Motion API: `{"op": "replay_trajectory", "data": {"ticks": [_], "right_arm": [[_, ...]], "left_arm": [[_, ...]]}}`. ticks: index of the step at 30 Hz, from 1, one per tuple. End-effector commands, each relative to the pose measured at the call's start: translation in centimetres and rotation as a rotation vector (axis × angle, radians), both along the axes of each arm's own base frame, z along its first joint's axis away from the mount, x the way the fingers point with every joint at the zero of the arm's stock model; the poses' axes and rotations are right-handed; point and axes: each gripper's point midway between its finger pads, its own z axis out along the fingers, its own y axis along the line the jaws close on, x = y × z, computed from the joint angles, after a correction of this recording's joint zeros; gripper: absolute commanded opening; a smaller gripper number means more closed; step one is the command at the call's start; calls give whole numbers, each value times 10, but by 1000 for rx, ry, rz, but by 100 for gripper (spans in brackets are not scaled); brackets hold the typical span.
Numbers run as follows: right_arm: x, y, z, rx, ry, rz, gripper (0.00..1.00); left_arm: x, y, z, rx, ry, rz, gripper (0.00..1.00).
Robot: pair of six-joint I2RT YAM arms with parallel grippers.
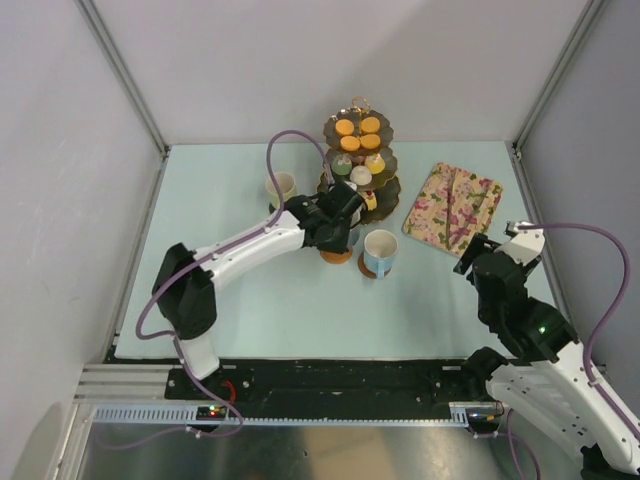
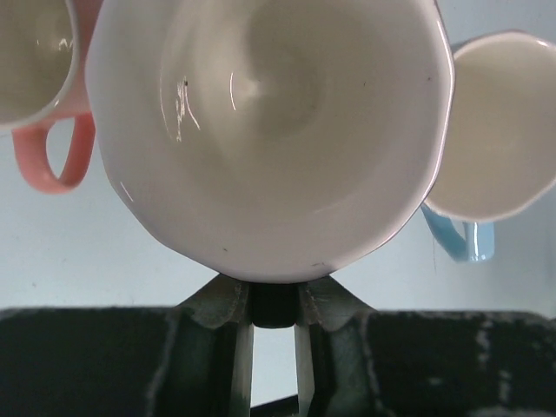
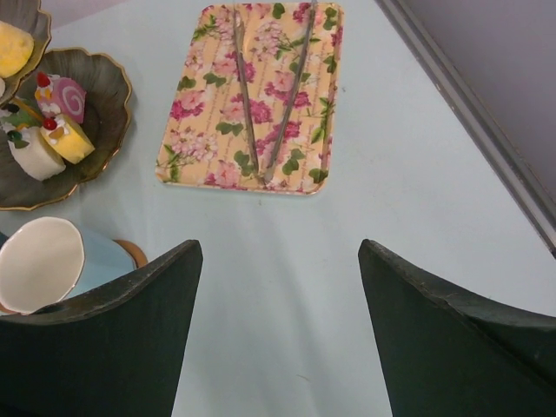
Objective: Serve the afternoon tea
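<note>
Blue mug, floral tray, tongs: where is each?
blue mug (image 1: 380,250): top external view, inside its mouth.
floral tray (image 3: 195,130): right wrist view, bare left part.
tongs (image 3: 262,174): right wrist view, joined end.

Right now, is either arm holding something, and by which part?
The left fingers pinch a mug by the near side of its rim. The right fingers are open and hold nothing.
</note>
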Motion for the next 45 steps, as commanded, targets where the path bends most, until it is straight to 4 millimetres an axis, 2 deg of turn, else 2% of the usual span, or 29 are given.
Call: {"op": "replay_trajectory", "data": {"ticks": [1, 13, 23, 38, 45], "right_arm": [[0, -7, 2, -23, -11, -23, 79], [1, -6, -1, -27, -4, -20, 80], [5, -4, -2, -31, 7, -7, 80], [3, -7, 1, -13, -12, -19, 80], [2, -7, 1, -7, -15, -18, 80]], "left_arm": [[30, -16, 23, -21, -124, 11, 0], [39, -13, -15, 60, -74, 14, 0], [32, 0, -33, 83, -29, 30, 3], [21, 9, -37, 83, 0, 27, 6], [16, 11, -37, 75, 9, 30, 12]]}}
